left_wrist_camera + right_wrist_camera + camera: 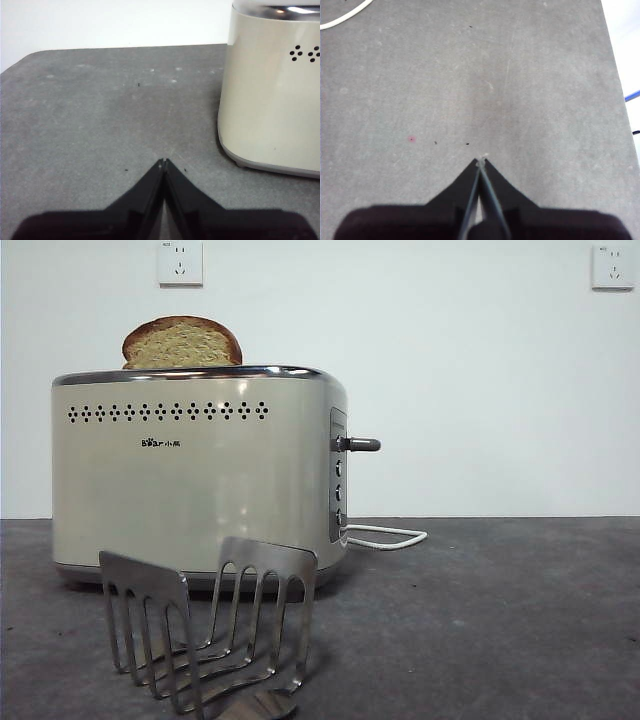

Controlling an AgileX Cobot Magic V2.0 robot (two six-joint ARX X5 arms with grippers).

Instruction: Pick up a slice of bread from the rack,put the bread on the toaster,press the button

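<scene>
Both grippers are clenched on nothing: the left gripper (164, 161) hangs above bare table (100, 110) near the toaster (270, 100), and the right gripper (481, 161) hangs over open table with only a white cord (345, 17) at the edge of its view. Neither shows in the front view. The slice of bread (182, 342) stands in the toaster's top slot, its rounded crust well above the chrome rim; the rack (210, 625) in front holds no slice. The button (362, 444) sits high on the end panel, apparently not yet pressed. Risk, as judged: a closed tip meeting the narrow lever off-centre could slip off it, or push sideways and shift the toaster.
</scene>
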